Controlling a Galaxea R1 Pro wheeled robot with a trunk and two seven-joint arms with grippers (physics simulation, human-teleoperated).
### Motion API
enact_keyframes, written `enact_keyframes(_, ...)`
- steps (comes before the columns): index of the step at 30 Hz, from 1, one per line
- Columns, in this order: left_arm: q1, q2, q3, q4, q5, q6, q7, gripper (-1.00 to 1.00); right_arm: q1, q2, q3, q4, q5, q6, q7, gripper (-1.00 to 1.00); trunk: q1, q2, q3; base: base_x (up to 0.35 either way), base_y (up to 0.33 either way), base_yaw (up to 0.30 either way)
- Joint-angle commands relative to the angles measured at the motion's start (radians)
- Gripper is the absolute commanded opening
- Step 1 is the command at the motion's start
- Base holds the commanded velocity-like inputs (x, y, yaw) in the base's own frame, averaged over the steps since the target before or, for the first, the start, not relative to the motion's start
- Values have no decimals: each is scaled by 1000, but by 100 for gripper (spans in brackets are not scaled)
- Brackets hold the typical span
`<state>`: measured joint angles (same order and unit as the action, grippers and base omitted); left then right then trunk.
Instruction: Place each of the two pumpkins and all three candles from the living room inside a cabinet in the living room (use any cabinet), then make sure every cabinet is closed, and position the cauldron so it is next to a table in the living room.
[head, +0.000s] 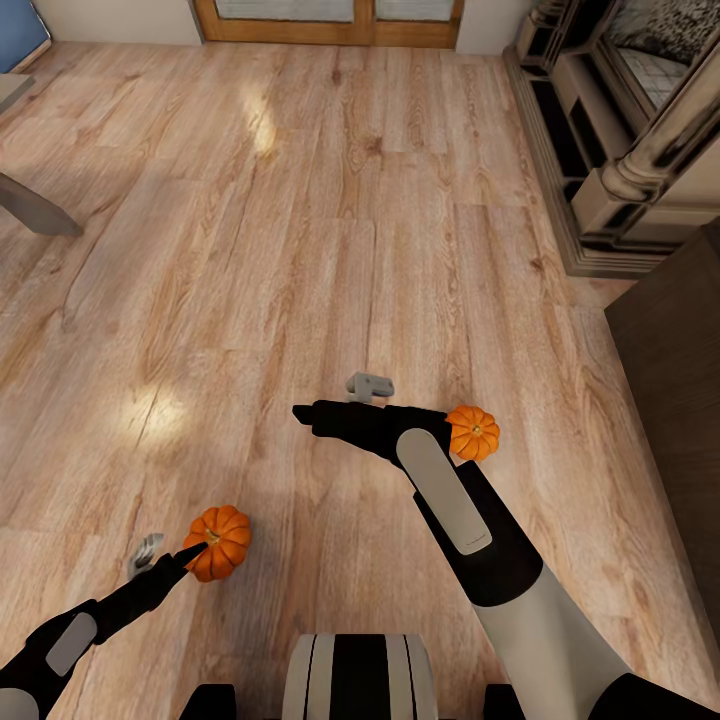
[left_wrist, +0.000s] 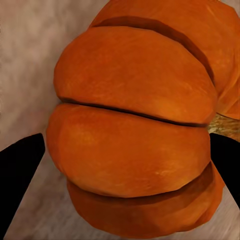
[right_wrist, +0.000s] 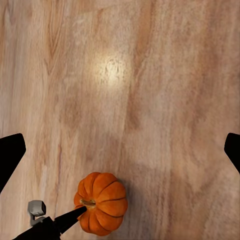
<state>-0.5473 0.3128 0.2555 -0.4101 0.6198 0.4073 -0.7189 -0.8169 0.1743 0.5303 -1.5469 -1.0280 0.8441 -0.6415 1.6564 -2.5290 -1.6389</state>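
**Operator:** Reaching for which one first?

**Me:** The near pumpkin (head: 220, 540), low and left in the head view, on the plank floor (head: 300, 200). My left pincer (head: 190, 555) straddles it, one finger on each flank in the left wrist view. I cannot tell whether the pads are pressing or just close. My right pincer (head: 305, 412) is spread wide over bare floor, holding nothing.

**Operator:** How should it handle?

**Me:** Light and hard-shelled, I'd judge, but round and smooth, so it may roll or squirt out. I would grip across the widest ribs, not at the stem.

**Operator:** And the other one?

**Me:** The second pumpkin (head: 473, 432) sits right of centre, against my right forearm. The arm covers part of it, so I cannot say whether it rests on the floor or touches me.

**Operator:** Anything else unclear?

**Me:** The dark cabinet (head: 675, 400) is cut off at the right edge, so its doors are unreadable. A grey tabletop leg (head: 35, 205) pokes in at the upper left.
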Motion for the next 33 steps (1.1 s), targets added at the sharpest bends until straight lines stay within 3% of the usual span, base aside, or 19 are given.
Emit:
enact_keyframes(1,0,0,2,1,3,7,-2,-100,-1,0,0,-1,-10,1,-10,100,0,0,-1,0,0,0)
enact_keyframes(18,0,4,3,1,3,8,-5,-100,-1,0,-1,-1,-23,1,-10,100,0,0,-1,0,0,0)
enact_keyframes(26,0,13,4,-1,3,10,-7,-100,-1,-4,-2,-1,-24,2,-10,100,-4,2,30,0,0,0)
enact_keyframes(33,0,50,4,-1,7,14,-40,-100,-1,-6,-8,-1,-24,8,-10,100,-7,3,57,0,0,0)
